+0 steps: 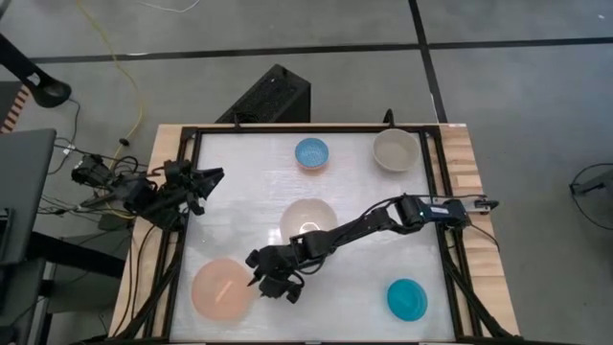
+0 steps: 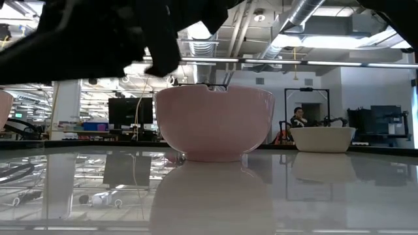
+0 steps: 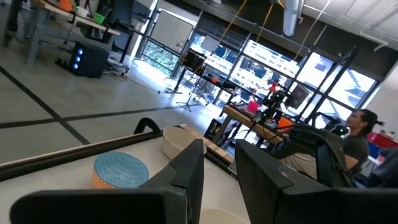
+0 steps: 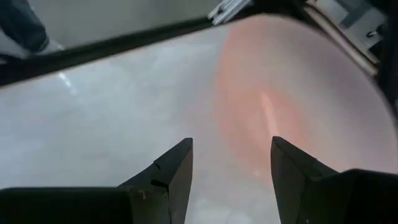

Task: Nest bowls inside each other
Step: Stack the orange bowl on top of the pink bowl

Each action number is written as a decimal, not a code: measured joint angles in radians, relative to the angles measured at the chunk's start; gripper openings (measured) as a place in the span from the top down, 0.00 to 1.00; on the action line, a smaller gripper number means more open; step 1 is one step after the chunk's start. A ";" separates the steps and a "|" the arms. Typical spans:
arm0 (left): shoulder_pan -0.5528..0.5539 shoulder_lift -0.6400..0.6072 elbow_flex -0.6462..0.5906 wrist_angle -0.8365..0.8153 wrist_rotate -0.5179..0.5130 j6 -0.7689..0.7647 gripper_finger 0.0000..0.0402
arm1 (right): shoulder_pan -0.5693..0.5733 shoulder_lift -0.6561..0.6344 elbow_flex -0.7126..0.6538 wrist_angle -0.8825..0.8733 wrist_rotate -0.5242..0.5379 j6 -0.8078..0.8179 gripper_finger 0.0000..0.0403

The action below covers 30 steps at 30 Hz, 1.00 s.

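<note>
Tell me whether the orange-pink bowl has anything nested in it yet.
Empty. From above, the orange-pink bowl shows only its bare inside; the right gripper hovers at its rim, fingers open.

A translucent orange-pink bowl (image 1: 224, 288) is seen just beside the dark right hand (image 1: 275, 284). A cream-white bowl (image 1: 308, 219), a beige-grey bowl (image 1: 396, 149), a light blue bowl (image 1: 311, 152) and a teal-blue bowl (image 1: 407, 299) are set on the glossy white bench (image 1: 239, 211).

5 bowls sit apart on the table (image 1: 239, 168): 2 along the far edge (image 1: 311, 152) (image 1: 396, 149), 1 at the centre (image 1: 308, 218), 1 near-left (image 1: 225, 289), 1 near-right (image 1: 407, 299), none nested.
</note>
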<state>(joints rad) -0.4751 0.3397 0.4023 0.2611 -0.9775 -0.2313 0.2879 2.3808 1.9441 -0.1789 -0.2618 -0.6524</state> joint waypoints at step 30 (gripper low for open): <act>-0.060 0.000 0.000 -0.427 0.414 -0.563 0.80 | -0.010 -0.097 -0.002 0.250 0.082 0.426 0.61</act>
<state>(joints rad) -0.5355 0.3397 0.4019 -0.1663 -0.5634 -0.7942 0.2776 2.2837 1.9419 0.0709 -0.1799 -0.2263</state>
